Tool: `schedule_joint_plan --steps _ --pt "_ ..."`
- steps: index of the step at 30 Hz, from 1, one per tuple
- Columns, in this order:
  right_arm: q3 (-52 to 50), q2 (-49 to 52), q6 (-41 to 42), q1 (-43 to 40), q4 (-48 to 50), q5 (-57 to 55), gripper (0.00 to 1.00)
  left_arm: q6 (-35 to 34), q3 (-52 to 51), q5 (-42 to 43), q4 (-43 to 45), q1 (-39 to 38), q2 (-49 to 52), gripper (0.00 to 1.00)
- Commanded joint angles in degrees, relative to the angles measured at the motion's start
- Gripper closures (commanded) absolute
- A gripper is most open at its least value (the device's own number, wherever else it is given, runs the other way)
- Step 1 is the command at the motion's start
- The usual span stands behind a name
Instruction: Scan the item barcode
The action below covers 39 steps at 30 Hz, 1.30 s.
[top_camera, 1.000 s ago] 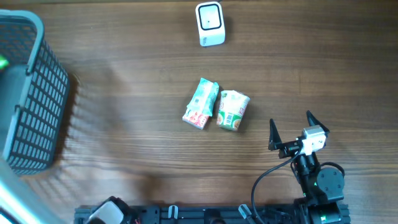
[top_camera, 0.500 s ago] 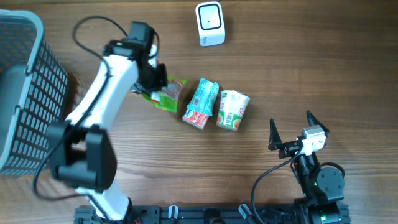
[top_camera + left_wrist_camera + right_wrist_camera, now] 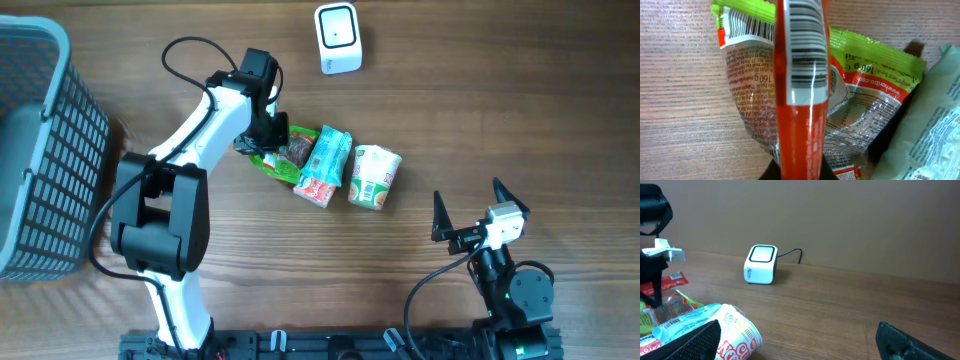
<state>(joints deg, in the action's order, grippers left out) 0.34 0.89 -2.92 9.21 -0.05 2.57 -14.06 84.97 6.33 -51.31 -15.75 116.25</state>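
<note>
I'm looking at a brown wooden table [image 3: 520, 100] that is carrying a white scanner [image 3: 337, 38] at top centre and a grey basket [image 3: 70, 160] at the left edge. Mid-frame, a green packet [image 3: 278, 163], a teal packet [image 3: 323, 166] and a noodle cup [image 3: 375, 177] are lying side by side.

Worktop [image 3: 520, 90]: basket [image 3: 60, 160] at the left edge, scanner [image 3: 338, 38] at the far side, centre. Middle row, left to right: bag [image 3: 285, 158], pouch [image 3: 325, 165], cup [image 3: 375, 177]; bag touching pouch, cup just beside. Right end effector [image 3: 470, 212] near side, right of cup.
</note>
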Motion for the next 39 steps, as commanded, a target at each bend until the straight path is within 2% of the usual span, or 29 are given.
schedule_joint_plan --steps 1,4,5,6,7,8,11,14,16,17,18,19,20,24,27,30,33,36,39 --pt "0.0 -0.3 -0.1 -0.2 0.2 0.3 0.00 0.3 0.3 0.0 0.4 -0.2 0.8 0.96" --pt "0.0 -0.3 -0.1 -0.2 0.2 0.3 0.00 0.3 0.3 0.0 0.9 -0.2 0.8 0.95" --pt "0.0 -0.3 -0.1 -0.2 0.2 0.3 0.00 0.3 0.3 0.0 1.0 -0.2 0.8 0.87" --pt "0.0 -0.3 -0.1 -0.2 0.2 0.3 0.00 0.3 0.3 0.0 1.2 -0.2 0.8 0.69" --pt "0.0 -0.3 -0.1 -0.2 0.2 0.3 0.00 0.3 0.3 0.0 1.2 -0.2 0.8 0.44" --pt "0.0 -0.3 -0.1 -0.2 0.2 0.3 0.00 0.3 0.4 0.0 1.2 -0.1 0.8 0.00" --pt "0.0 -0.3 -0.1 -0.2 0.2 0.3 0.00 0.3 2.9 0.0 0.5 0.9 -0.4 0.00" --pt "0.0 -0.3 -0.1 -0.2 0.2 0.3 0.00 2.3 13.2 -0.2 -6.0 5.8 -6.1 0.00" --pt "0.0 -0.3 -0.1 -0.2 0.2 0.3 0.00 3.4 18.6 -3.3 -9.8 9.3 -9.6 0.01" --pt "0.0 -0.3 -0.1 -0.2 0.2 0.3 0.00 3.4 20.5 -7.4 -11.2 12.2 -12.3 0.09" --pt "0.0 -0.3 -0.1 -0.2 0.2 0.3 0.00 3.4 20.6 -10.6 -11.1 14.7 -14.5 0.31" --pt "0.0 -0.3 -0.1 -0.2 0.2 0.3 0.00 3.4 20.6 -12.8 -11.1 16.9 -15.7 0.59" --pt "0.0 -0.3 -0.1 -0.2 0.2 0.3 0.00 3.4 20.6 -14.0 -10.9 19.7 -16.4 0.81" --pt "0.0 -0.3 -0.1 -0.2 0.2 0.3 0.00 3.4 20.6 -14.1 -9.6 30.2 -15.6 0.82" --pt "0.0 -0.3 -0.1 -0.2 0.2 0.3 0.00 3.4 20.6 -14.1 -6.4 34.9 -15.6 0.82" --pt "0.0 -0.3 -0.1 -0.2 0.2 0.3 0.00 3.4 20.6 -13.9 -4.2 38.4 -15.4 0.77" --pt "0.0 -0.3 -0.1 -0.2 0.2 0.3 0.00 3.4 20.6 -8.7 -4.2 39.2 -15.4 0.69" --pt "0.0 -0.3 -0.1 -0.2 0.2 0.3 0.00 3.3 20.6 6.6 -5.0 37.1 -15.4 0.61" --pt "0.0 -0.3 -0.1 -0.2 0.2 0.3 0.00 2.9 20.4 8.5 -7.6 30.9 -15.4 0.49"
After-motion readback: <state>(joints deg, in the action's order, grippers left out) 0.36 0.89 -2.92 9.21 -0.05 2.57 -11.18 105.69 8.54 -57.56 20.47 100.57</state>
